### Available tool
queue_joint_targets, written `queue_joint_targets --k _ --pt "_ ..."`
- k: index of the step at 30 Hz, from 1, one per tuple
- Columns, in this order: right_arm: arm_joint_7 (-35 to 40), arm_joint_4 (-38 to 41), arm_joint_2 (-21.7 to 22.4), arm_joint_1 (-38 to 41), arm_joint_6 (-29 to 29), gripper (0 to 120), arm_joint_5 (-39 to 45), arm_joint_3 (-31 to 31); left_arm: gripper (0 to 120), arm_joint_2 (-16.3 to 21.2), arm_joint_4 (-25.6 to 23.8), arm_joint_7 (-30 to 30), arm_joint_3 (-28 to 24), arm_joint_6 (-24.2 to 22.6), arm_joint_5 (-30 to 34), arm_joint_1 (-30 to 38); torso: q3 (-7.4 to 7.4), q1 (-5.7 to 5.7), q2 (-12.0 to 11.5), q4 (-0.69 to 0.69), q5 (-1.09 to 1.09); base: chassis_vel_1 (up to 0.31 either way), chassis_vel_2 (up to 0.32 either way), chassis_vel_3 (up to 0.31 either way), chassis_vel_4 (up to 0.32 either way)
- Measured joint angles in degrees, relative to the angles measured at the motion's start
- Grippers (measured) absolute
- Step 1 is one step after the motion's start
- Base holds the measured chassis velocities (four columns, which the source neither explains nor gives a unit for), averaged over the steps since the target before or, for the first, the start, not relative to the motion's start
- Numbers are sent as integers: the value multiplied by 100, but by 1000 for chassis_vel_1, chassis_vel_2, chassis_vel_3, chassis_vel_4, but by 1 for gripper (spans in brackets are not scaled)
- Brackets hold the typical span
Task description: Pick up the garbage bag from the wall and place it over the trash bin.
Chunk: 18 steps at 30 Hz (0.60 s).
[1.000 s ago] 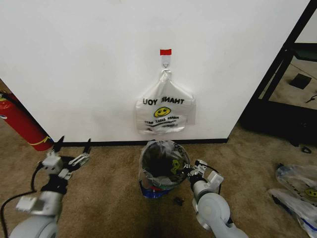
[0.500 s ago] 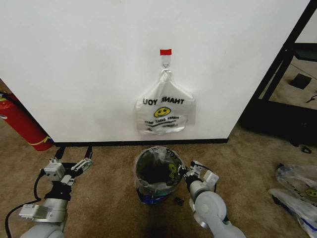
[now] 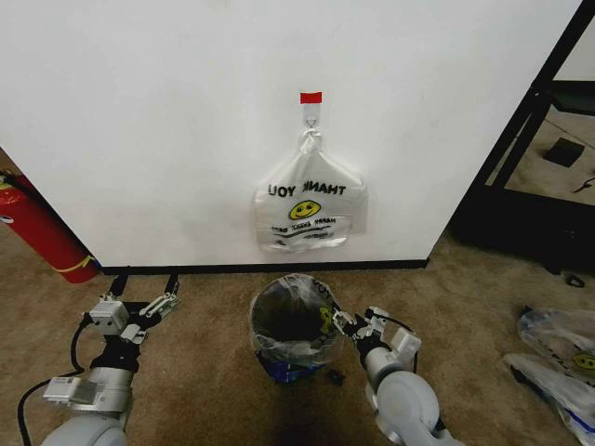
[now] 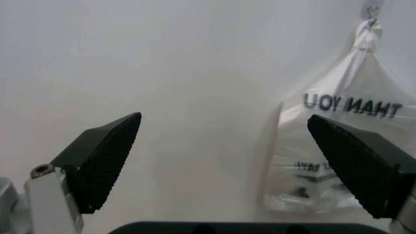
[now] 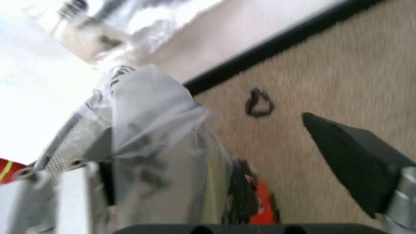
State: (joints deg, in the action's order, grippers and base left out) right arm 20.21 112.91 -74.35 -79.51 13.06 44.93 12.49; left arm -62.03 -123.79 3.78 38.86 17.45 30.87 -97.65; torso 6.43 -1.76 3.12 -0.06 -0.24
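While draped over trash bin on carpet below wall, garbage bag touching right gripper, fingers spread, nothing clamped; left gripper well apart, wide open, empty.

The left gripper is held low at the robot's left side, forearm angled upward, jaws spread wide and empty; the right gripper reaches forward and inward from a bent arm, jaws parted.
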Motion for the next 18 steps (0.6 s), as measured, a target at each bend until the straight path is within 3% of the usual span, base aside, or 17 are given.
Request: queue_joint_targets --k 4,9,13,15,18 --pt "-323 19 84 -112 -81 100 -379 51 100 14 -48 12 -12 -35 -9 6 0 0 0 0 0 0 0 0 0" --pt "-20 -209 0 -17 222 100 -453 97 100 21 -122 51 -98 -105 -71 5 0 0 0 1 1 0 0 0 0" --pt "-479 -222 -7 -50 273 100 -521 84 100 50 -141 81 -254 -144 -179 25 0 0 0 1 0 0 0 0 0" --pt "-1105 -265 58 -121 341 100 -1226 7 100 83 -155 92 -349 -178 -201 70 0 0 0 0 -1 0 0 0 0" --pt "-1805 -648 106 -123 -346 100 -2875 -60 100 124 -184 107 -431 -231 -216 138 0 0 0 0 0 0 0 0 0"
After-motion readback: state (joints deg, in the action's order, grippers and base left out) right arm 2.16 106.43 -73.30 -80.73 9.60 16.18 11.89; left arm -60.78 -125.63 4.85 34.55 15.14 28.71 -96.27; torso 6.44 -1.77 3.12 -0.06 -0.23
